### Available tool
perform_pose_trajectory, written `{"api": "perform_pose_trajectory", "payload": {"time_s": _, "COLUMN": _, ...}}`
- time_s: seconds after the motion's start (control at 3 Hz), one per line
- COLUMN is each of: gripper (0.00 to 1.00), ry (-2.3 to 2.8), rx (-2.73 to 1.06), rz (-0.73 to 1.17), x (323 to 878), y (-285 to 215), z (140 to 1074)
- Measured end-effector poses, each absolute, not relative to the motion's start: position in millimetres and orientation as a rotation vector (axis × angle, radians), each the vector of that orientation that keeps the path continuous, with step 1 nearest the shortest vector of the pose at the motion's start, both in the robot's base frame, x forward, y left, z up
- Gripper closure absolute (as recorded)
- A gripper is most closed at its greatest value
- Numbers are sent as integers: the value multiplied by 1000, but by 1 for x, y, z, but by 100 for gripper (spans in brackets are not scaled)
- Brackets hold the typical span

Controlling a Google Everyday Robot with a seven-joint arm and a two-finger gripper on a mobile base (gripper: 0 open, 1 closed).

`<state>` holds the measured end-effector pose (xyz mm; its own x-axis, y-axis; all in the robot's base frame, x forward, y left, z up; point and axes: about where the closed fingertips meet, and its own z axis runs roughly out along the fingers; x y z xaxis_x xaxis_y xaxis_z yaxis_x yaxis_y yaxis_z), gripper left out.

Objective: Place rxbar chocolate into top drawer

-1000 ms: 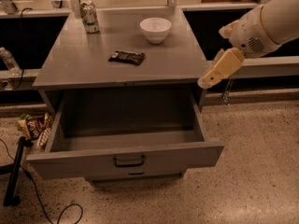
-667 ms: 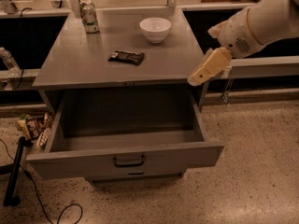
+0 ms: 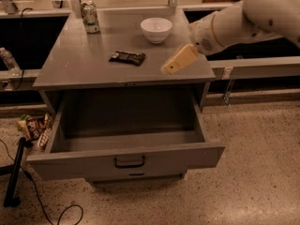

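The rxbar chocolate (image 3: 127, 57) is a dark flat bar lying on the grey cabinet top (image 3: 84, 67), left of centre. The top drawer (image 3: 126, 161) is pulled wide open below it, with a dark handle (image 3: 129, 162) on its front panel and nothing visible inside. My gripper (image 3: 171, 67) hangs over the right part of the cabinet top, to the right of the bar and apart from it. It holds nothing that I can see.
A white bowl (image 3: 156, 29) and a soda can (image 3: 89, 17) stand at the back of the cabinet top. Colourful snack packets (image 3: 33, 125) lie on the floor at the left. A black stand (image 3: 14, 172) and cable run along the left floor.
My arm has swung left, bringing the gripper from beside the cabinet's right edge to over its top, closer to the bar. The bar and drawer have not moved.
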<state>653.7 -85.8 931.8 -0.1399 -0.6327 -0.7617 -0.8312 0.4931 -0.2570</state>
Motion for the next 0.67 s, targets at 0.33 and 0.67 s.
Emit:
{"api": "perform_pose_trajectory", "payload": {"time_s": 0.33, "gripper": 0, "ry": 1853, "rx": -1174, "rz": 303, "x": 704, "y": -49, "z": 900}}
{"api": "perform_pose_trajectory", "payload": {"time_s": 0.67, "gripper": 0, "ry": 1853, "rx": -1174, "rz": 303, "x": 704, "y": -49, "z": 900}}
